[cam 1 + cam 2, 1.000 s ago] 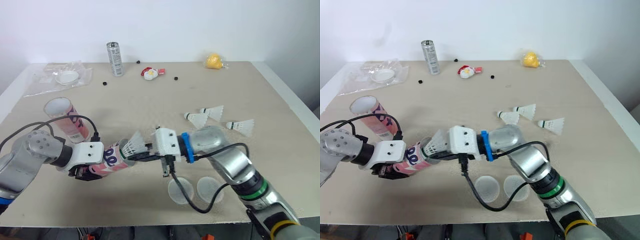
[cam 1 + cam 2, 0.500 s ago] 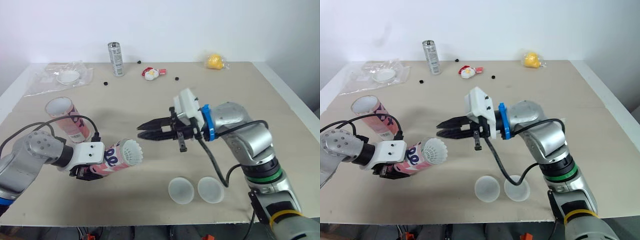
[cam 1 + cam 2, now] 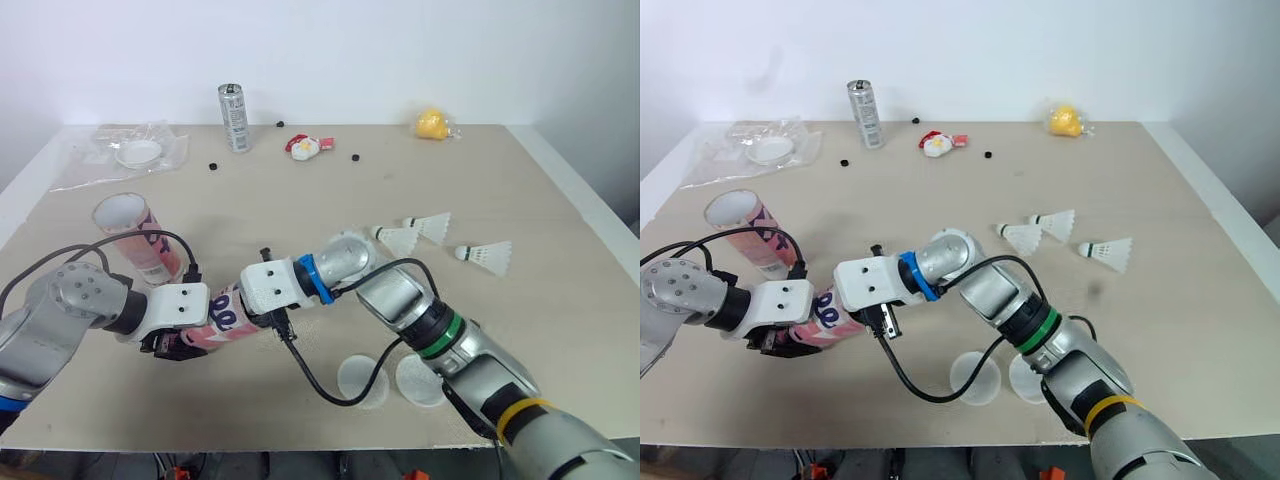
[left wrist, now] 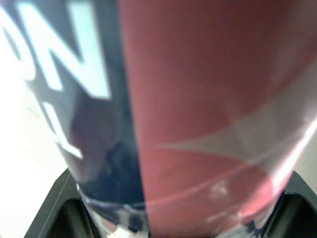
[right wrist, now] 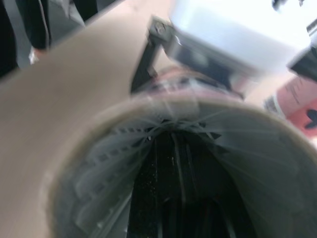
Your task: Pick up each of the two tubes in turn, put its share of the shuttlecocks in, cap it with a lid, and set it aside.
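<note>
The table (image 3: 300, 200) is carrying everything. A second tube (image 3: 135, 240) is sitting open-mouthed on the table's left side, behind the left arm. The held tube (image 3: 222, 322) is lying tilted just above the table near the front, and the left pincer (image 3: 172, 343) is clamping around its pink and dark body, one finger on each side. The right pincer (image 3: 252, 312) is pressing into the held tube's open mouth; it is closed. Inside that mouth, white feathers of a shuttlecock (image 5: 163, 148) are lining the wall. Two translucent lids (image 3: 362, 380) are lying side by side near the front edge. Three loose shuttlecocks (image 3: 428, 225) are lying together on the right, well apart from both tubes.
</note>
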You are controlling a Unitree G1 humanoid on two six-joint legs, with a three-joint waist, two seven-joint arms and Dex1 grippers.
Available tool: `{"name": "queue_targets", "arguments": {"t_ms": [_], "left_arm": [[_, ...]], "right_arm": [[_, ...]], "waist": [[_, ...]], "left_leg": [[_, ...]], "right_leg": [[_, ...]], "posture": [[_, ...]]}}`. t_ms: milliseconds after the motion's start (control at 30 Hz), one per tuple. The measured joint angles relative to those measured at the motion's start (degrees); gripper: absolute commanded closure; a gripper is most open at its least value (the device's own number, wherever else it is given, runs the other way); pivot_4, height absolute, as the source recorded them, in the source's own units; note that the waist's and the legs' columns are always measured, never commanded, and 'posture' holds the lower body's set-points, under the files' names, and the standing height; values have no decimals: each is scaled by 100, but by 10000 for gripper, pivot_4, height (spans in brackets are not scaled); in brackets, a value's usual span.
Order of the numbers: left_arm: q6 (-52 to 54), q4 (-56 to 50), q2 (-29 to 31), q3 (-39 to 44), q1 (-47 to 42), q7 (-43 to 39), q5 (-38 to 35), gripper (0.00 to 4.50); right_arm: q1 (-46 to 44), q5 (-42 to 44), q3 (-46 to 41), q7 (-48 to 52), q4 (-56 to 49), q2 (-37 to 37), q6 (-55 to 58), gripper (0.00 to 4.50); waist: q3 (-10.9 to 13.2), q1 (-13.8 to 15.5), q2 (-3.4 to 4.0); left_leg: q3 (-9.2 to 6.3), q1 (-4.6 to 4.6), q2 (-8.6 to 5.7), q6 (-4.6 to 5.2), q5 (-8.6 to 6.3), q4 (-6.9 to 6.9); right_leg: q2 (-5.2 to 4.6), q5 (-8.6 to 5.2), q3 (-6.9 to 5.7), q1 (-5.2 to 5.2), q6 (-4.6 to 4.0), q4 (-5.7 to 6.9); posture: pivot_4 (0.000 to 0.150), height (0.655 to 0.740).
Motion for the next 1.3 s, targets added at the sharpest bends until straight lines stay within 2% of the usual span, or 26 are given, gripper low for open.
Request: {"name": "queue_targets", "arguments": {"t_ms": [267, 433, 633, 800, 867, 933, 1033, 1067, 1200, 1233, 1300], "left_arm": [[7, -16, -17, 42, 45, 27, 71, 15650], [-11, -73, -60, 29, 29, 27, 71, 15650], [-2, -53, -113, 39, 4, 22, 44, 15650], [108, -73, -598, 58, -97, 145, -365, 15650], [143, -76, -1027, 161, -199, 314, -645, 15650], [276, -75, -1537, 354, -350, 564, -1036, 15650], [328, 29, -2189, 566, -396, 1005, -1364, 15650], [255, 163, -2562, 611, -388, 1266, -1417, 15650], [-72, 495, -3369, 530, -343, 1853, -1390, 15650], [-241, 613, -3565, 481, -315, 2003, -1318, 15650], [-720, 1020, -3964, 324, -249, 2310, -1072, 15650]], "right_arm": [[159, -91, -137, 111, -92, 57, 24, 44737], [282, 812, -886, 545, -1074, -575, 934, 44737], [382, 1809, -1898, 692, -1776, -1350, 1929, 44737], [762, 2369, -2393, 671, -2067, -1796, 2480, 44737], [859, 2699, -2677, 608, -2121, -1966, 2829, 44737], [965, 2985, -2945, 610, -2217, -2285, 3125, 44737], [1355, 3206, -3217, 714, -2330, -2896, 3424, 36131], [1530, 3274, -3261, 758, -2345, -3039, 3554, 31270], [1911, 3371, -3254, 794, -2478, -3282, 3638, 14249], [2012, 3350, -3248, 798, -2514, -3344, 3606, 8393], [2143, 3157, -3099, 809, -2530, -3456, 3440, 214]], "waist": [[1, 6, 3], [2, 32, 3], [2, 34, 3], [15, 17, -19], [17, 12, -20], [16, 18, -20], [16, 21, -21], [16, 24, -21], [19, -6, -27], [19, -3, -26], [18, -1, -25]], "left_leg": [[-3, 16, 33, 0, 2, -3], [-1, 1, 9, -1, 2, -1], [-1, -2, 3, -1, 2, -3], [0, -19, 8, -1, 2, -4], [-2, -49, 8, -1, 2, -3], [-20, -90, 8, -1, 2, 7], [-26, -103, 3, 6, -3, 6], [-28, -104, 0, 8, -4, 7], [-33, -105, 2, 8, -4, 8], [-34, -104, 1, 8, -4, 10], [-34, -101, 1, 8, -4, 19]], "right_leg": [[38, 15, -4, -2, -34, 9], [7, 2, -2, -3, -12, 4], [1, -1, -3, -2, -7, 1], [7, 0, -2, -20, -8, 1], [10, 15, -2, -47, 15, 5], [19, 35, -6, -73, -1, 5], [18, 36, -7, -77, -9, -3], [17, 33, -7, -77, -7, -1], [23, 38, -6, -77, -11, -2], [23, 38, -6, -75, -10, 0], [23, 44, -7, -70, -6, -1]], "posture": [[1500, 7400], [1500, 7400], [1500, 7400], [1500, 7400], [1500, 7400], [1500, 7400], [1500, 7400], [1500, 7400], [1500, 7400], [1500, 7400], [1500, 7400]]}}
